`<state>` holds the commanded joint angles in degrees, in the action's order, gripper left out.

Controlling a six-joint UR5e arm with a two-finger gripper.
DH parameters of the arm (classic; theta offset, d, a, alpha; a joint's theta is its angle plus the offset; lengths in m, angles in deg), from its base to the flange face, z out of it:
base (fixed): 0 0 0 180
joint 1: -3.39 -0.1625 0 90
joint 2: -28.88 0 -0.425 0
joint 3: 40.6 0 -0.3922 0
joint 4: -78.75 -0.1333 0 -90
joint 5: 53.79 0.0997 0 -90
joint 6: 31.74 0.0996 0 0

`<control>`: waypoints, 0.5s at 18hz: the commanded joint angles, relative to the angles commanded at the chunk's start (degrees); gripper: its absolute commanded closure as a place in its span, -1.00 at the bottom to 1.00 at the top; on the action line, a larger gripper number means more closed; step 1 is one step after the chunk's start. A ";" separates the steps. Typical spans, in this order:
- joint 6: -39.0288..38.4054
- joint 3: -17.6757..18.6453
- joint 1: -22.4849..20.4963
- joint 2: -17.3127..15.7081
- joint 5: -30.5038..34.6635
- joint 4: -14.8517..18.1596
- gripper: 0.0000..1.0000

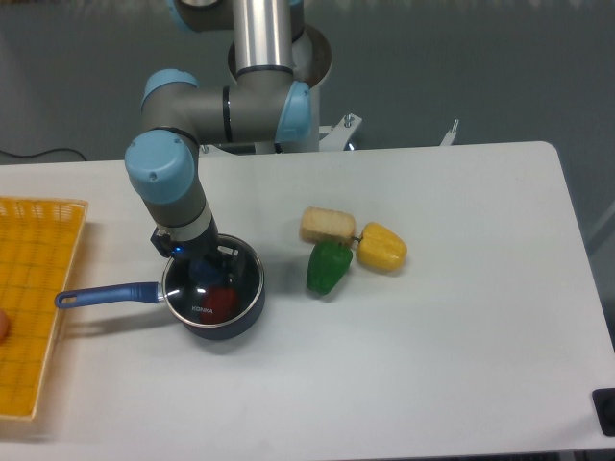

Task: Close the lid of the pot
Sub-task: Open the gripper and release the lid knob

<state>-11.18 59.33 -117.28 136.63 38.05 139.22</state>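
Observation:
The dark navy pot (245, 317) stands left of the table's middle, with its long blue handle (106, 296) pointing left. The glass pot lid (204, 307), with a metal rim and white lettering, lies level over the pot's mouth. Something red (223, 300) shows through the glass. My gripper (208, 264) reaches straight down onto the lid's centre. Its dark fingers stand on either side of the blue knob. I cannot make out whether they are pressing on the knob.
A yellow mesh tray (34, 307) lies at the left edge, close to the handle's tip. A beige bread-like piece (327, 225), a green pepper (329, 267) and a yellow pepper (381, 247) lie together right of the pot.

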 joint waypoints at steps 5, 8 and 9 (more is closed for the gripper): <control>0.79 -0.87 -0.44 -1.40 0.09 0.09 -1.00; 2.98 -2.46 -2.63 -3.16 0.00 1.49 -1.00; 3.95 -2.55 -3.16 -3.77 -0.09 2.28 -1.00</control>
<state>-7.23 56.78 -120.44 132.86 37.96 141.50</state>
